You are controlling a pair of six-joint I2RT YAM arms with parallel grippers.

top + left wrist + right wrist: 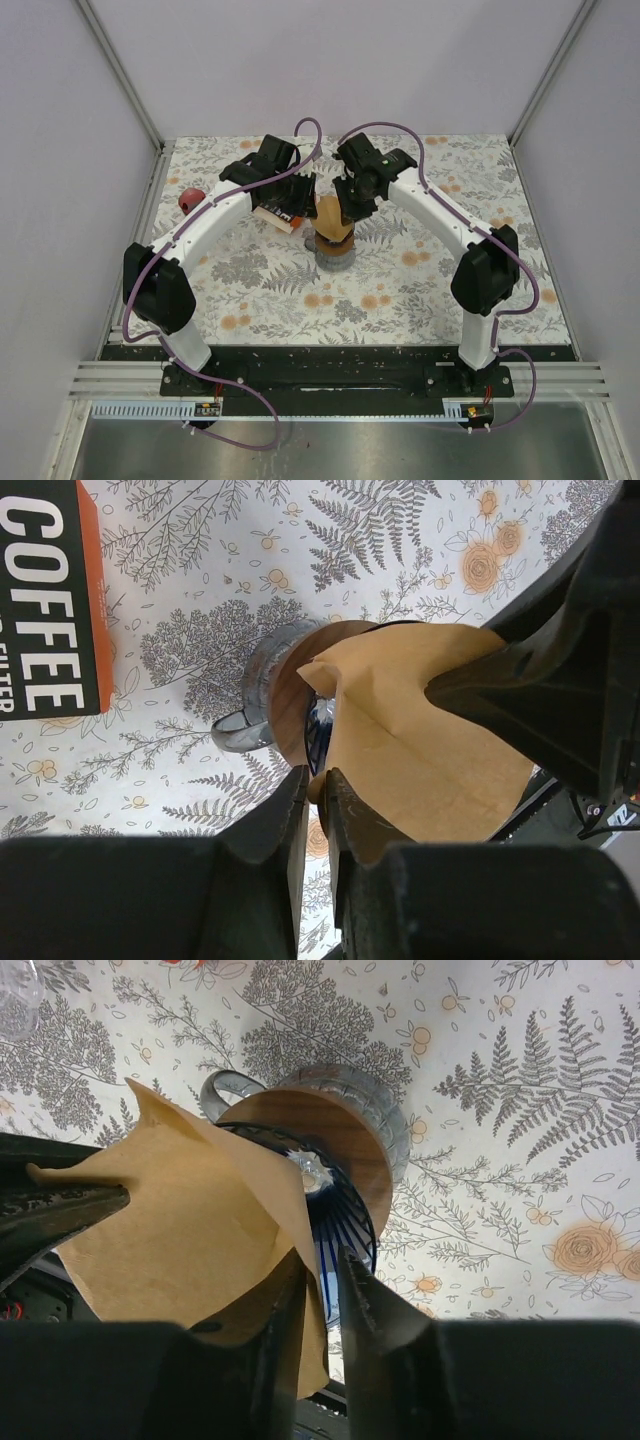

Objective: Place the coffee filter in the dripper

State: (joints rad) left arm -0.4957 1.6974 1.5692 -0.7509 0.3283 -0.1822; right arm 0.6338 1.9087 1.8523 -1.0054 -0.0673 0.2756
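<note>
The brown paper coffee filter (330, 212) hangs over the dripper (336, 256), which has a wooden collar, blue ribs and a grey base. Both grippers meet at it. My left gripper (306, 205) is shut on the filter's edge; a bit of paper shows between its tips in the left wrist view (316, 780), with the filter (420, 750) spread above the dripper (290, 700). My right gripper (350, 208) has its jaws narrowly parted in the right wrist view (320, 1258). A flap of the filter (180, 1220) lies against one finger, over the dripper (335, 1135).
An orange and black coffee filter box (281, 214) lies just left of the dripper and shows in the left wrist view (45, 600). A small red object (190, 198) sits near the table's left edge. A clear glass item (15, 995) shows in a corner of the right wrist view.
</note>
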